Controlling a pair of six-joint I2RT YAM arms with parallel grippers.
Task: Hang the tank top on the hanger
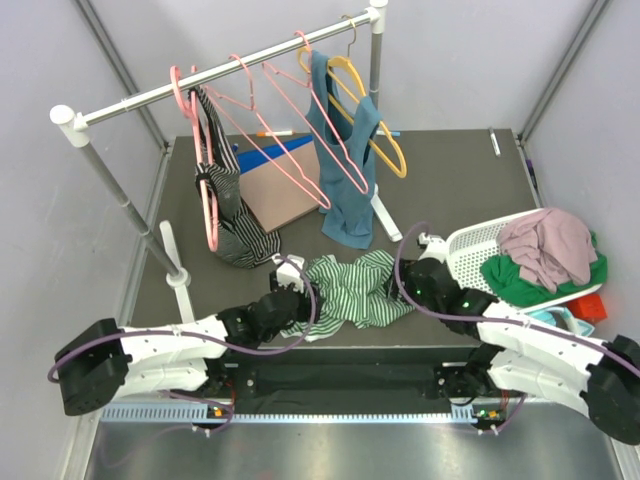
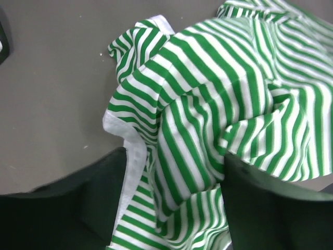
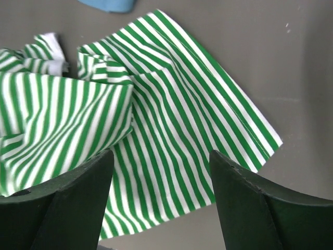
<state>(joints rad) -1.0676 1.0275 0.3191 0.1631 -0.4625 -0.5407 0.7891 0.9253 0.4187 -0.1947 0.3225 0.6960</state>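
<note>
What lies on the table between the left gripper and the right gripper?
The crumpled green-and-white striped tank top fills that stretch, from the left gripper to the right gripper; the top external view shows it.

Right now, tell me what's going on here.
Both arms are at the green-striped tank top, crumpled on the table. The left tool is open with bunched fabric between its jaws; the right tool is open over a flat edge. The thin pink hanger hangs bare on the rail.
</note>
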